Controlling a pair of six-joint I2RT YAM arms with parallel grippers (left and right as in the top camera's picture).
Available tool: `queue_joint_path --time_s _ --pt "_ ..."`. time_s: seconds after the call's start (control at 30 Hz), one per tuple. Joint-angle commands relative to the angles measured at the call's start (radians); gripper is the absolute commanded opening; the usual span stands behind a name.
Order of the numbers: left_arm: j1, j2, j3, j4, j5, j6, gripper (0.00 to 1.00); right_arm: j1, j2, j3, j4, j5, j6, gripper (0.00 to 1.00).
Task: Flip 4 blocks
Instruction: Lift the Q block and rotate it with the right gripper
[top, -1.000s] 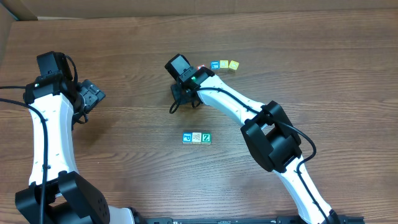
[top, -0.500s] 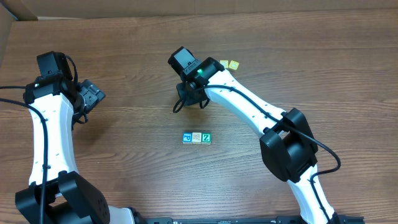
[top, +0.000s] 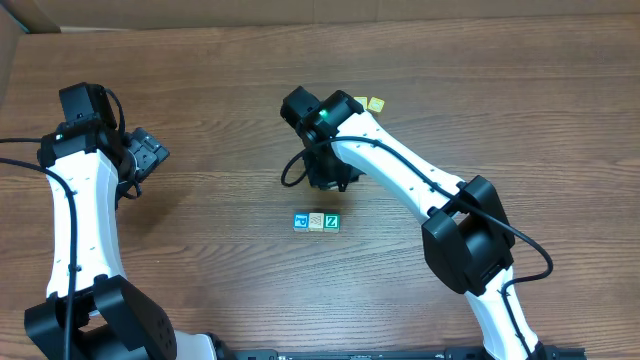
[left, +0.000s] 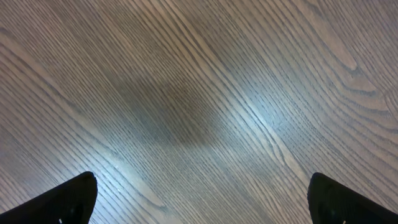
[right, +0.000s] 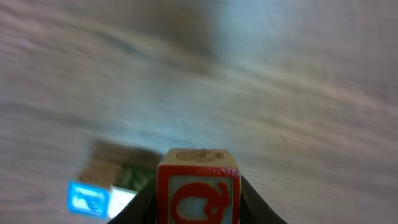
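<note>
Dark wood-grain table (top: 200, 60) fills every view; a strip of cardboard (top: 25, 15) borders its far left corner.

Left arm (top: 75, 210) stands along the left side of the table. Right arm (top: 400, 175) reaches from the near right edge toward the centre.

Left gripper (top: 150, 155) sits well apart from all the blocks. In the left wrist view its fingertips (left: 68, 199) appear only in the two lower corners, spread to full width, with bare table between them and nothing gripped.

Right gripper (top: 330, 178) is positioned just beyond the row of three blocks, apart from it. In the right wrist view its jaws are narrowed onto the two sides of the red-faced block (right: 198, 193), which shows a red-bordered face with a red animal picture and a cream top. This block is held clear of the table.

Row of three, touching side by side, near table centre:
- blue-faced block (top: 301, 221), left end
- pale patterned block (top: 316, 221), middle
- teal block (top: 331, 221) with white Z, right end

Two yellow cubes (top: 369, 103) lie beyond the right arm's wrist.
</note>
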Motion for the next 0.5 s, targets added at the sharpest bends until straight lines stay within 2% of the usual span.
queue_joint_path --time_s 0.0,0.47 --pt "0.003 -0.005 0.010 0.001 -0.006 -0.002 1.00 -0.028 -0.060 0.004 -0.032 0.002 0.014 0.16" --pt "0.003 -0.005 0.010 0.001 -0.006 -0.002 1.00 -0.212 -0.060 -0.007 -0.200 -0.027 0.003 0.15"
